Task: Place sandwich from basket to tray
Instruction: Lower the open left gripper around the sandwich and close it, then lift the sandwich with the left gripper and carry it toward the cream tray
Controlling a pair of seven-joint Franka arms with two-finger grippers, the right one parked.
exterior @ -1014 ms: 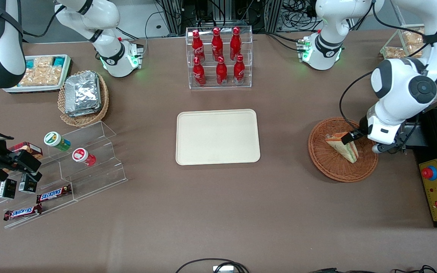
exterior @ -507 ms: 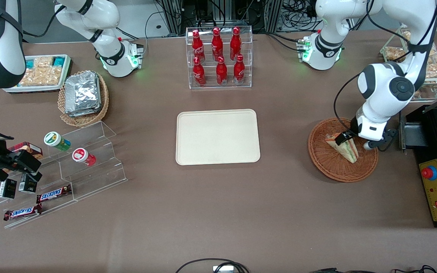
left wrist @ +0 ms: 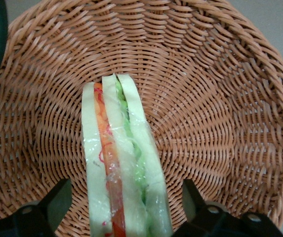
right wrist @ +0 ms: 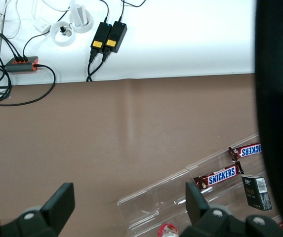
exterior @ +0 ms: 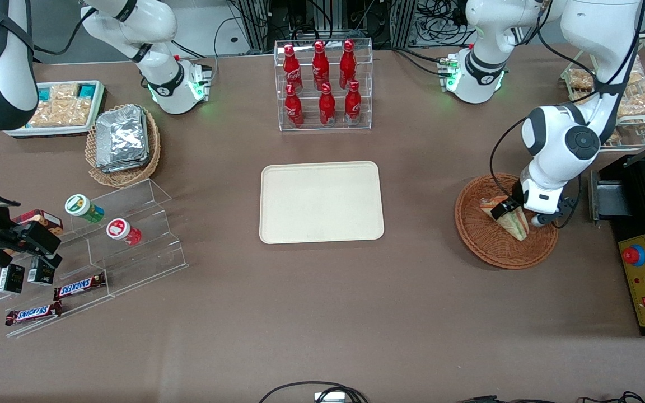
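Straddling sandwich, open gripper low.

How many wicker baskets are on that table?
2. The basket holding the sandwich sits toward the working arm's end, the open gripper straddling the sandwich. A lighter basket with foil packets sits toward the parked arm's end.

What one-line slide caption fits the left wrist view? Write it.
Open tool straddling the wrapped sandwich, which stands on edge in the wicker basket, fingers apart on either side, not yet closed.

White arm, black jaws
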